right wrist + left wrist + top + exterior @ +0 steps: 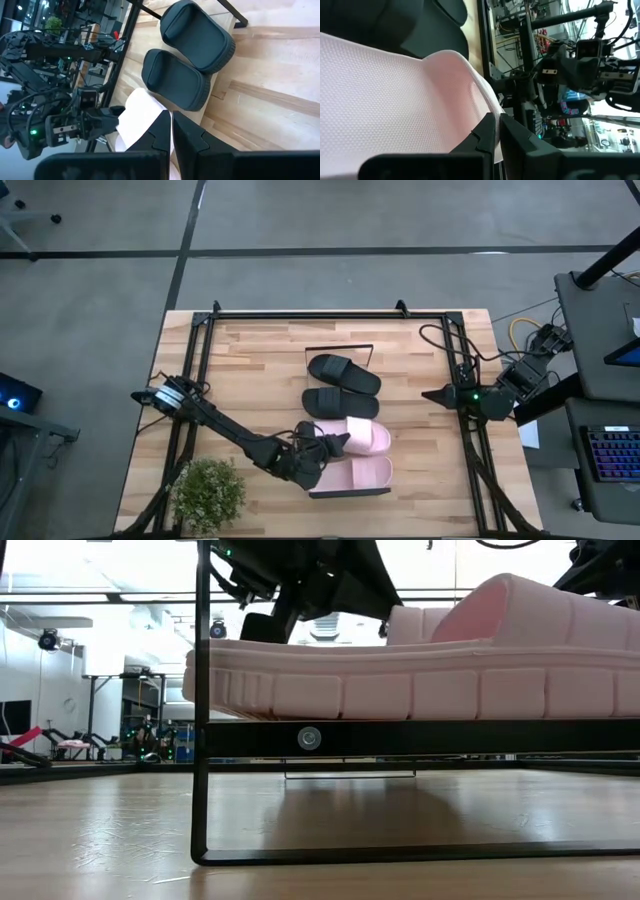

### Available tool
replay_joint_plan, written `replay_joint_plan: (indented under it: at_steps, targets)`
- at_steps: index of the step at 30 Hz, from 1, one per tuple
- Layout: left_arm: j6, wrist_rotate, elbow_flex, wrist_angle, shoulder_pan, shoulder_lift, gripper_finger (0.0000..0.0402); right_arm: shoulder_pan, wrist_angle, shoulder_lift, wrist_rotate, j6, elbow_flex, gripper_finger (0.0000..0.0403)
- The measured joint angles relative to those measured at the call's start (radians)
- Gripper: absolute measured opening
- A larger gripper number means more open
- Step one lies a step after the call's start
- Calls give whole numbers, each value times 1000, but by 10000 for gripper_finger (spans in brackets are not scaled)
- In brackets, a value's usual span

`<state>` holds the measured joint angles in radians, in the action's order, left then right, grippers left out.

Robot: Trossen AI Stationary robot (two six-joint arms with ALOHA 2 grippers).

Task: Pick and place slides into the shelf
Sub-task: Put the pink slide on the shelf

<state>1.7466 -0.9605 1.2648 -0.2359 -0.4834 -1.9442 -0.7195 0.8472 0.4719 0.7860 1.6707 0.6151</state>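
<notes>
Closed on a pink slide's strap, the left gripper hangs by the 2 pink slides, fingers together over one footbed. Right gripper, also shut, waits at the table's right edge. All 4 slides, 2 black, lie on the shelf. The high and right wrist views show the plant; the low view shows the shelf's frame underneath.

Two black slides and two pink slides lined up on shelf, frame centre.
</notes>
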Motion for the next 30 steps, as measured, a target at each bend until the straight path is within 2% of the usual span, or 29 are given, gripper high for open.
replay_joint_plan:
  at_steps: [16, 30]
  targets:
    - [28, -32, -3, 0, 1, -32, 0, 0, -42, 14, -1, -6, 0, 8]
    - [29, 11, -6, 0, 2, -46, 0, 0, -71, 41, 0, -3, 0, 8]
